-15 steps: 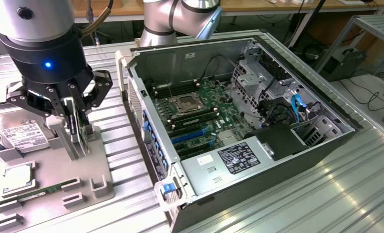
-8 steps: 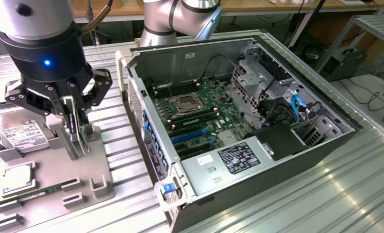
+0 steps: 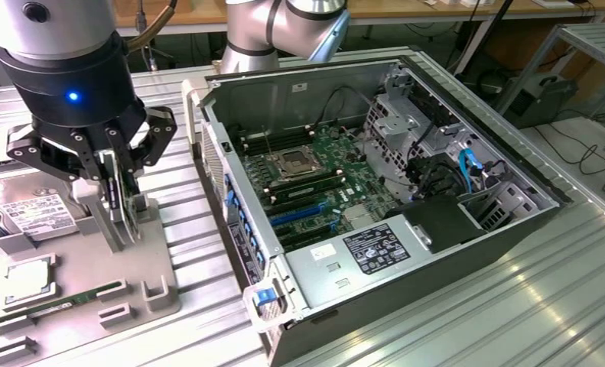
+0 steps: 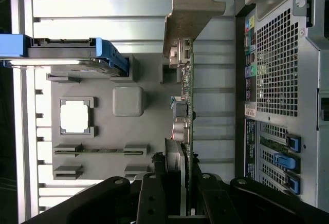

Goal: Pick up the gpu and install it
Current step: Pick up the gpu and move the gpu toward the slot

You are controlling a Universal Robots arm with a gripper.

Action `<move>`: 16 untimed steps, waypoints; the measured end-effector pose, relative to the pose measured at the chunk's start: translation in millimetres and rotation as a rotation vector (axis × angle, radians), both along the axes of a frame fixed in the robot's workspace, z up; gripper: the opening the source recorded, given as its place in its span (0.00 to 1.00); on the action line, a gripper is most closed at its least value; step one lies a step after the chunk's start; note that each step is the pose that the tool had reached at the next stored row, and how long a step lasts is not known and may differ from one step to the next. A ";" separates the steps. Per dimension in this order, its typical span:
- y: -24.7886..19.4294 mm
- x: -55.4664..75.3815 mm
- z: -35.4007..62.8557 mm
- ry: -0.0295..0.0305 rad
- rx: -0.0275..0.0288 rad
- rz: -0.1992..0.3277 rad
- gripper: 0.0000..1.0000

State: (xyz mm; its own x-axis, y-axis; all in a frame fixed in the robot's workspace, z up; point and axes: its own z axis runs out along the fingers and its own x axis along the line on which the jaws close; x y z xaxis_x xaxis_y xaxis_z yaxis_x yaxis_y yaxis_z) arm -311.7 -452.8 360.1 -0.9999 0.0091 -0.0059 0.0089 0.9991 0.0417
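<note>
Pincer (image 3: 118,182) is clamped on the gpu (image 3: 125,218). From my remote seat, the fingers sit on either side of the card and pinch its top edge. In the exterior view that's at roughly 9 o'clock, and the open case (image 3: 384,260) takes up the middle and the 3 o'clock side.

The gpu stands on edge, so I only see a thin dark slab with a bit of silver. Its lower end is down at the upright holder on the grey tray (image 3: 157,256). I can't tell whether it's sitting in that holder or has just cleared it.

In the wrist view the pincer (image 4: 185,180) has the gpu (image 4: 188,100) edge-on as well. It shows a green board edge, some small parts along it and the metal bracket (image 4: 191,8) at the far end from the fingers.

Around it on the tray:
- hard drive (image 3: 27,210) at about 9 o'clock from the pincer, just beside it
- cpu (image 3: 32,279) at about 7 o'clock from the pincer
- ram stick (image 3: 63,300) standing on its long edge in its slotted holders at about 6 o'clock, nearer the tray's front edge

Inside the case the motherboard (image 3: 313,176) is exposed, with the blue slots (image 3: 297,214) near the wall facing the tray. The case sits on a ribbed metal table (image 3: 506,306), just beside the tray.
</note>
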 end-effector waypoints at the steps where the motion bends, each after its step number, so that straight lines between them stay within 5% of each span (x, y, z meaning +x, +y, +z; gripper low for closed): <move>1: 0.0 0.0 0.1 0.0000 0.0001 0.000 0.28; 16: 0.0 0.0 5.3 -0.0001 0.0001 0.000 0.28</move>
